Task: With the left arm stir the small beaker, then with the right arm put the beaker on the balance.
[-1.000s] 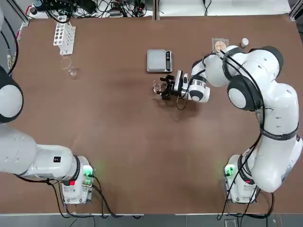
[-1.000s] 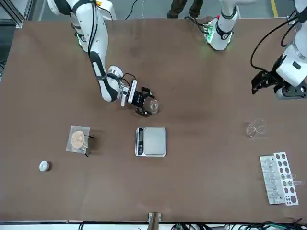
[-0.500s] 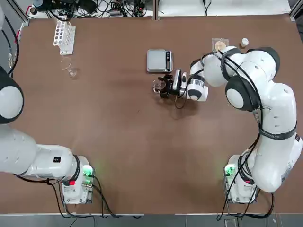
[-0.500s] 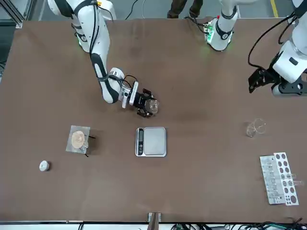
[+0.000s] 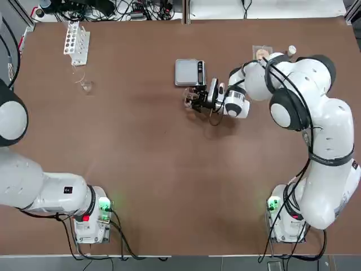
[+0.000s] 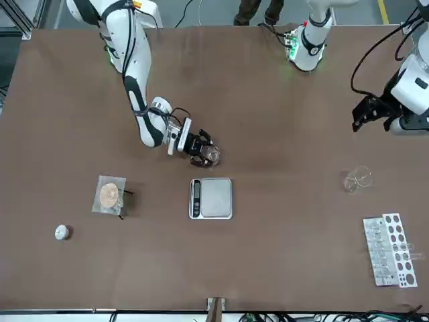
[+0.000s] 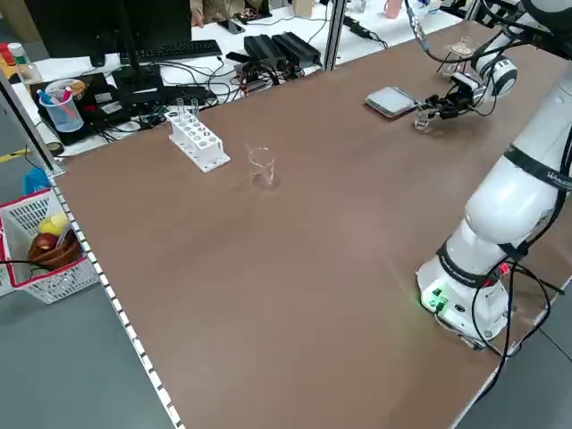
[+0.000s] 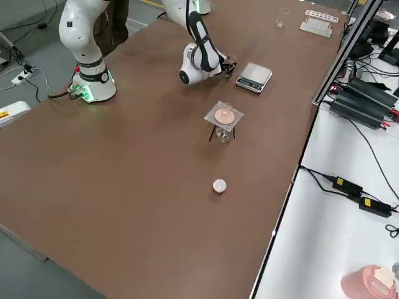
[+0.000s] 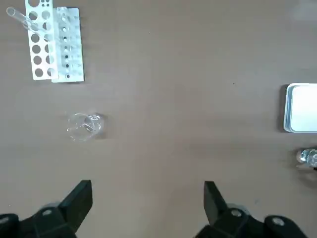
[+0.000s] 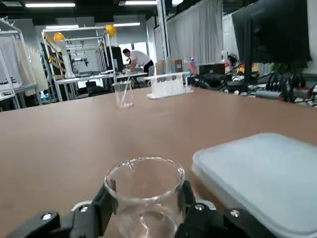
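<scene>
Small beaker (image 10: 144, 196) showing mostly as glint in top view, right claw (image 5: 194, 99) covering part of it; lower half cut off in right wrist view. Right claw fingers (image 10: 101, 206) pinching small beaker from both sides, just beside balance (image 5: 189, 72), low over tabletop (image 5: 141, 147); beaker-to-tabletop contact not discernible. Left claw (image 6: 373, 114) hanging spread and empty, well apart, near glass vessel with rod (image 6: 357, 179) and test-tube rack (image 5: 76, 43).

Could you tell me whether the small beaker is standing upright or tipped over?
Upright. In the right wrist view the small beaker has its open rim level and facing up, with the right gripper closed on its sides, beside the balance.
</scene>
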